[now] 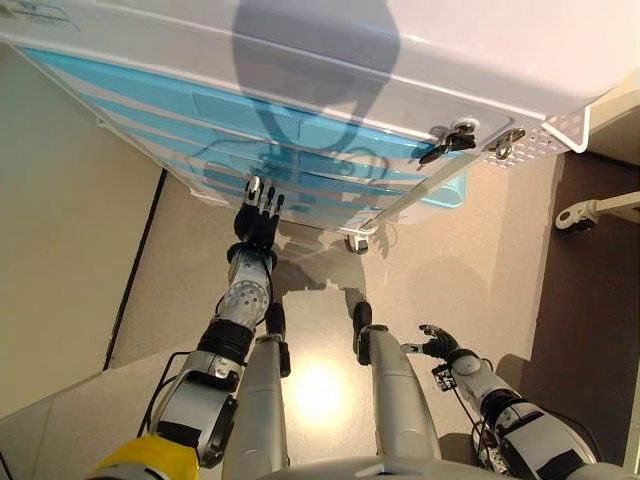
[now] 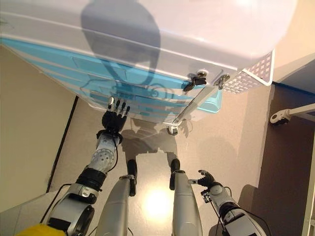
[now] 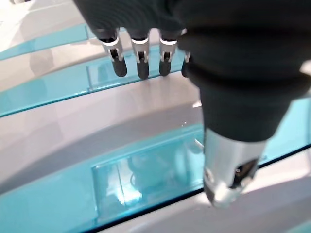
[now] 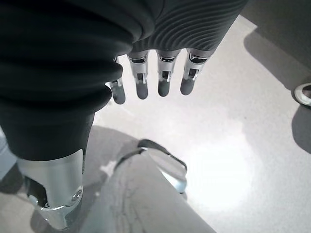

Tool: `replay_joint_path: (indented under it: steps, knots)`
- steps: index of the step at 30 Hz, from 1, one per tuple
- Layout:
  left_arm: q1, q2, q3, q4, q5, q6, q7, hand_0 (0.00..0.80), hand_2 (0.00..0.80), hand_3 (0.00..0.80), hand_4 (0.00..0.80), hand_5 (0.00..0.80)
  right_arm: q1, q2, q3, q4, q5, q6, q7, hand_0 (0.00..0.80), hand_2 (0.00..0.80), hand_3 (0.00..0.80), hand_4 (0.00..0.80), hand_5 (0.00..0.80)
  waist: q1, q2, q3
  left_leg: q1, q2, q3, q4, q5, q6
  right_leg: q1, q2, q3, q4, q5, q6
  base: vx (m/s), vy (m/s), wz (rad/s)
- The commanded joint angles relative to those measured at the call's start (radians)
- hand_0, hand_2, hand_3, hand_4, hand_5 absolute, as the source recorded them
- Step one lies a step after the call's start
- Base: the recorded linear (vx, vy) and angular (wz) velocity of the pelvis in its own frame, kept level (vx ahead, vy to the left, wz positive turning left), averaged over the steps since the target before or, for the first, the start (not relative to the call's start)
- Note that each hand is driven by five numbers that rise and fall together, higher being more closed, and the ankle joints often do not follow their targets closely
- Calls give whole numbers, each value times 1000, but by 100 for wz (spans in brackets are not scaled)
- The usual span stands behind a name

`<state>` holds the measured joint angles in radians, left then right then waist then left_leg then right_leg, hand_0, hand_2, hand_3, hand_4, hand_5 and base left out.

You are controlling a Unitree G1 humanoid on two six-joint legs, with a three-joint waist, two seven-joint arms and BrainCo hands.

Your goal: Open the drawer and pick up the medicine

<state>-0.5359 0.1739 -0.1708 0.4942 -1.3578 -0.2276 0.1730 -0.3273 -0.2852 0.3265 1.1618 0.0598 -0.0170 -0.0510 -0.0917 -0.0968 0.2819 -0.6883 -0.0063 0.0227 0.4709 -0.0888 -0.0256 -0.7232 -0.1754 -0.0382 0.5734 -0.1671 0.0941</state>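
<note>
Head views: the left hand, fingers straight and holding nothing, was raised centre-left at the blue drawer fronts of the white cabinet, whose long bands ran from upper left to centre right; the right hand hung low at lower right, well apart, loosely open and empty. Left wrist view: the fingertips pointed across a blue drawer front, contact uncertain. Right wrist view: only floor and the robot's own leg beyond relaxed fingers; the medicine showed in no view, presumably inside a closed drawer.

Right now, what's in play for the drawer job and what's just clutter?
In play:
- drawer unit, blue fronts all shut
- left hand, open, reaching at a drawer front
- medicine: not visible

Not in play:
- right hand, open, low above floor
- white caster frame
</note>
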Motion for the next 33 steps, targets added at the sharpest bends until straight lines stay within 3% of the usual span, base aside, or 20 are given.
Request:
replay_joint_path:
  steps: [1,17,26,29,30,31,32,33]
  knots:
    - [-177,3,38,-182,38,-71,-115,0,0,0,0,0,30,-36,38,31,-7,0,-4,0,0,0,0,0,-2,47,-53,33,-40,-18,-28,-49,45,58,38,-17,-104,75,5,0,0,0]
    - [-143,2,35,-204,30,-57,-114,0,0,0,0,0,44,-27,42,31,-13,3,-11,0,0,0,0,0,-1,29,-65,105,-34,-40,-134,33,26,143,49,-48,-202,123,-2,-8,-40,3]
    - [-138,4,11,-239,22,-39,-138,0,0,0,0,0,48,-35,47,19,-19,4,-4,0,0,0,0,0,0,22,-58,104,-25,-45,-88,19,22,155,56,-50,-184,110,-13,-22,-21,0]
    - [-134,1,7,-244,18,-27,-149,0,0,0,0,0,58,-43,47,15,-24,3,2,0,0,0,0,0,-2,23,-58,96,-20,-43,-49,0,26,151,58,-44,-154,97,-18,26,3,0]
    - [-130,1,7,-243,16,-25,-151,0,0,0,0,0,61,-45,47,15,-25,4,4,0,0,0,0,0,-2,24,-60,106,-17,-49,-36,-34,22,157,62,-38,-138,68,-13,0,0,0]
    - [-131,1,7,-243,16,-25,-152,0,0,0,0,0,60,-45,46,15,-25,4,4,0,0,0,0,0,-2,23,-56,93,-18,-42,-38,-6,27,147,59,-42,-145,94,-19,71,9,-3]
    - [-127,2,3,-238,11,-11,-161,0,0,0,0,0,62,-50,48,14,-28,3,9,0,0,0,0,0,-3,24,-59,101,-14,-48,-24,-39,22,152,60,-34,-131,65,-14,-111,18,-4]
    - [-128,3,4,-238,10,-11,-161,0,0,0,0,0,62,-51,47,13,-28,3,9,0,0,0,0,0,-4,22,-56,88,-15,-41,-27,-10,27,142,57,-38,-139,91,-19,-25,22,-4]
